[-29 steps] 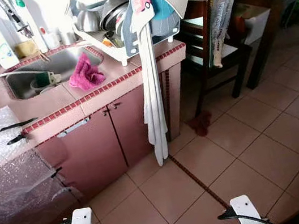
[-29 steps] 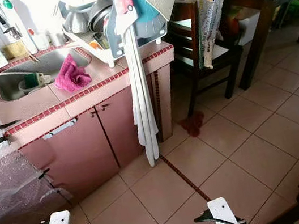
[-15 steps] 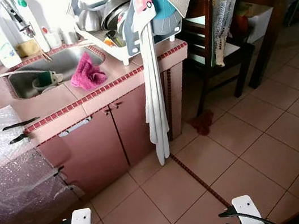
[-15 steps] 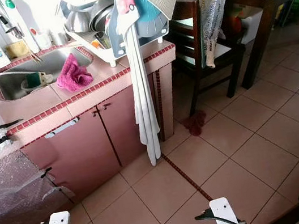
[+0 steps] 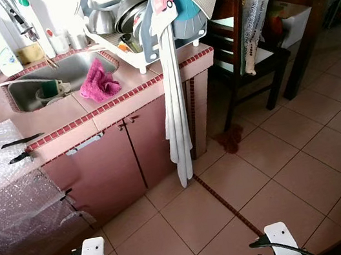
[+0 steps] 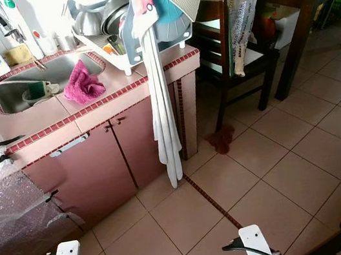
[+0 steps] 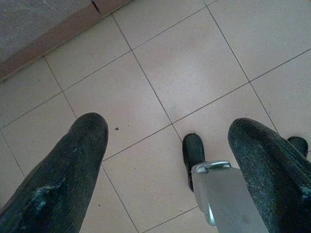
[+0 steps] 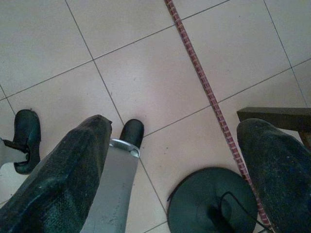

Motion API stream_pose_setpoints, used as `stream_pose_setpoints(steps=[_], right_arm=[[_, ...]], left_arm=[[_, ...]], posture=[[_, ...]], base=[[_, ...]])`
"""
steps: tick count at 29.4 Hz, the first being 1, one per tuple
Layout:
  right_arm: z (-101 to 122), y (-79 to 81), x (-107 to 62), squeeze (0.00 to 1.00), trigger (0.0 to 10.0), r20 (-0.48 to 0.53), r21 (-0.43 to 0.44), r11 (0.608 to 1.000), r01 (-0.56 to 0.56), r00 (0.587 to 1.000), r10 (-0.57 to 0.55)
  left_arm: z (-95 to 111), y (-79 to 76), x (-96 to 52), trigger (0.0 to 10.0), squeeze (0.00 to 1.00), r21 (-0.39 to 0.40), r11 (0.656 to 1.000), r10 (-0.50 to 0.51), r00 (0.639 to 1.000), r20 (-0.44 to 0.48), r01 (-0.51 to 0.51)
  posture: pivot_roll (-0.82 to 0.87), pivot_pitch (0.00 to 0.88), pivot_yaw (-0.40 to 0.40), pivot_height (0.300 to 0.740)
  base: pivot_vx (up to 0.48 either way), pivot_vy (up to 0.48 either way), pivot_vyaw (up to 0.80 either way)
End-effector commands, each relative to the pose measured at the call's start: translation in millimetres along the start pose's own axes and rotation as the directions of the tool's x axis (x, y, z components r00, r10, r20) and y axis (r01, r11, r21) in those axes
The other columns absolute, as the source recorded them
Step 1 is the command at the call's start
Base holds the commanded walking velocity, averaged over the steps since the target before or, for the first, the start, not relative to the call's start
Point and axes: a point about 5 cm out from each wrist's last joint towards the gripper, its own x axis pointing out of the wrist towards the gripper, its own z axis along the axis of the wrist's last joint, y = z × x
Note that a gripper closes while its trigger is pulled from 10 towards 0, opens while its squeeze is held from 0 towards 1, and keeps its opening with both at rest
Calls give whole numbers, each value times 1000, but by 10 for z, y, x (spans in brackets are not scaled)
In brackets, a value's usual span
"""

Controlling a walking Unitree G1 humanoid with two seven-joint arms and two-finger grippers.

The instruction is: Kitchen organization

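A: Where did both arms sit at that moment?

B: Hanging idle over the floor (image 5: 245, 180). The left end effector (image 7: 167, 160) had its fingers spread wide with nothing between them, and the right end effector (image 8: 172, 165) was the same, wide and empty above the tiles.

A: And the things to organise?

B: Up on the worktop (image 5: 126, 99), at about eleven o'clock from the robot. A pink cloth (image 5: 99, 82) lay crumpled on it, just beside the sink (image 5: 69, 72). The dish rack (image 5: 122, 34) stood at twelve o'clock, stacked with bowls, its corner seeming to reach past the worktop's end, with a long white towel (image 5: 177, 126) hanging down from it nearly to the floor.

A: What could have gone wrong from there?

B: I'd judge the towel the chief risk: an arm raised near it might snag it and drag the rack off. The chair (image 5: 239, 50) at one o'clock crowded that side too. Bubble wrap (image 5: 5, 194) covered the worktop at nine o'clock, hiding whatever lay beneath, so a reach there would have been blind.
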Motion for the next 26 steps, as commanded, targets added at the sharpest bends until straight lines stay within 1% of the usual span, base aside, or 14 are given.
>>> stream_pose_setpoints(steps=[1, 26], right_arm=[[5, 4, 0, 0, 10000, 3, -6, 1000, -3, 1000, 3], [5, 4, 0, 0, 10000, 3, -6, 1000, -3, 1000, 3]], left_arm=[[14, -2, 1, 10000, 0, 0, 1000, -6, 1000, 0, 6], [14, -2, 1, 10000, 0, 0, 1000, -6, 1000, 0, 6]], posture=[[22, 0, 15, 740], [22, 0, 15, 740]], base=[[0, 0, 0], [0, 0, 0]])
